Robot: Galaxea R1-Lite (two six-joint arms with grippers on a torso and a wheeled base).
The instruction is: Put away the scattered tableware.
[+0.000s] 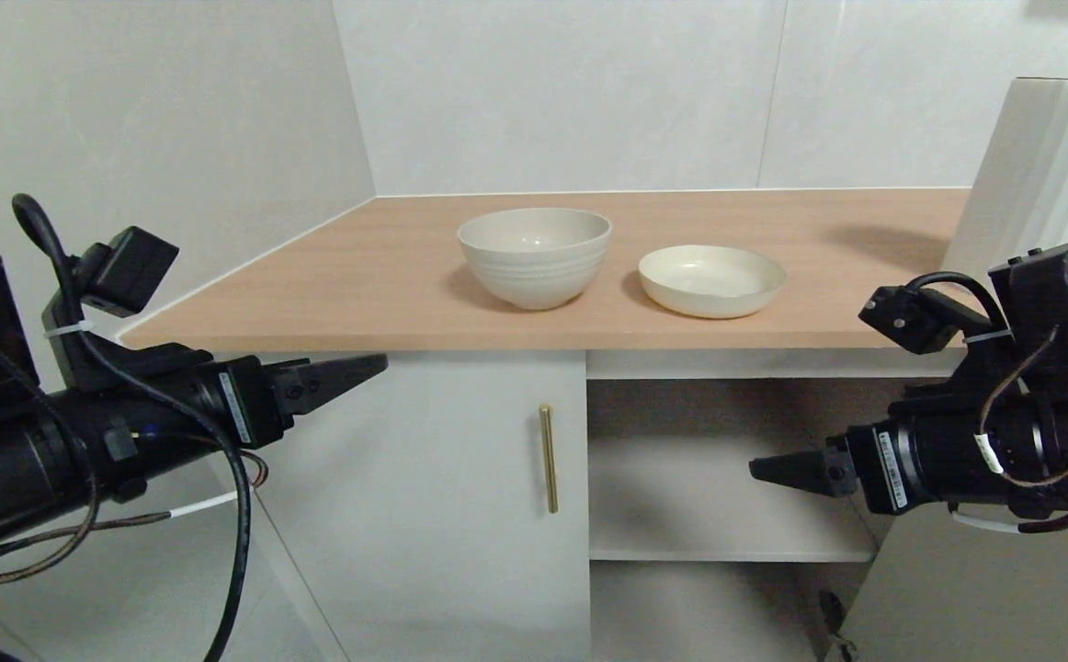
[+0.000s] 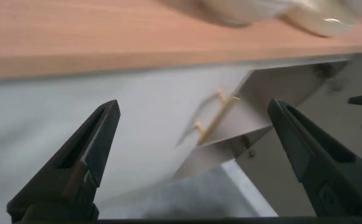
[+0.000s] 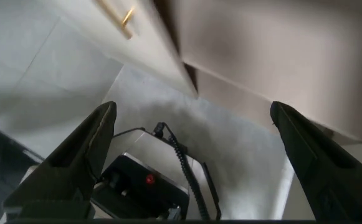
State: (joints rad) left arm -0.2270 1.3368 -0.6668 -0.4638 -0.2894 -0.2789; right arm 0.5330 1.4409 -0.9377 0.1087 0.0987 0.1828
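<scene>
Ribbed deep bowl (image 1: 534, 256), smooth shallow dish (image 1: 710, 279) on wood counter (image 1: 359, 276); left gripper (image 2: 193, 107), right gripper (image 3: 193, 108) splayed, empty.

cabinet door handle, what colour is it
The handle is brass gold, an upright bar on the white cabinet door; clearest in the head view.

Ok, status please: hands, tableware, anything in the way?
Left hand open, right hand open, both empty. Bowl and dish on counter, untouched. Cabinet open, nothing blocking.
</scene>
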